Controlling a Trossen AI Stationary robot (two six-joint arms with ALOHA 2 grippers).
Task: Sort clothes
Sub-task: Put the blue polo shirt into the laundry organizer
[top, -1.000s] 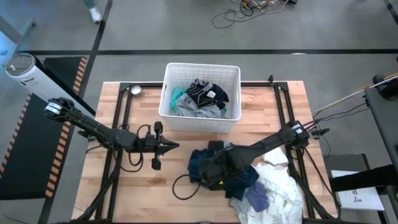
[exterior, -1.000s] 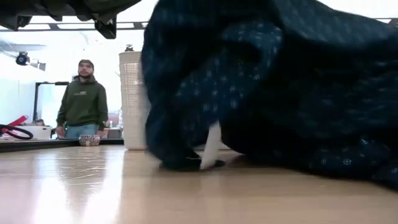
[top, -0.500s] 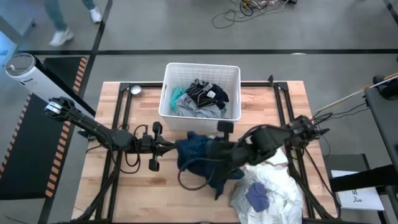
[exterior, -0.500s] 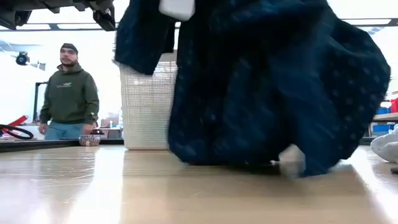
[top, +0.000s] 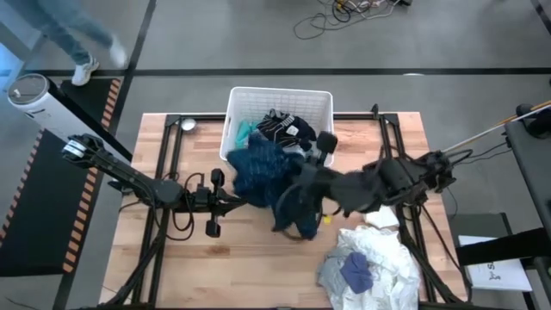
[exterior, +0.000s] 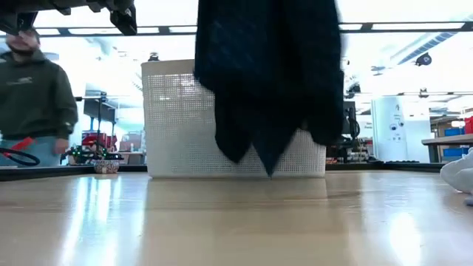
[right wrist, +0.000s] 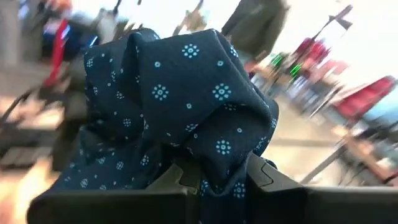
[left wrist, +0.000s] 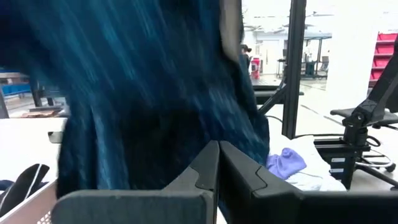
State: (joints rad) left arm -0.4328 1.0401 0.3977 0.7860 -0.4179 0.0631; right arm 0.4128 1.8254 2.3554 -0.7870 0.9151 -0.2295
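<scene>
right gripper (right wrist: 211, 177) pinching dark blue patterned garment (top: 258, 168) | clear basket (top: 280, 96) front rim before release | left gripper (left wrist: 217, 165) pressed together

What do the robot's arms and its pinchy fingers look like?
Both arms are dark, almost black, thin and jointed, with black cables looping beside them. The left arm has a white end piece near its base. The left gripper and the right gripper each have two flat, dark, angular fingers on a dark crossbar.
</scene>
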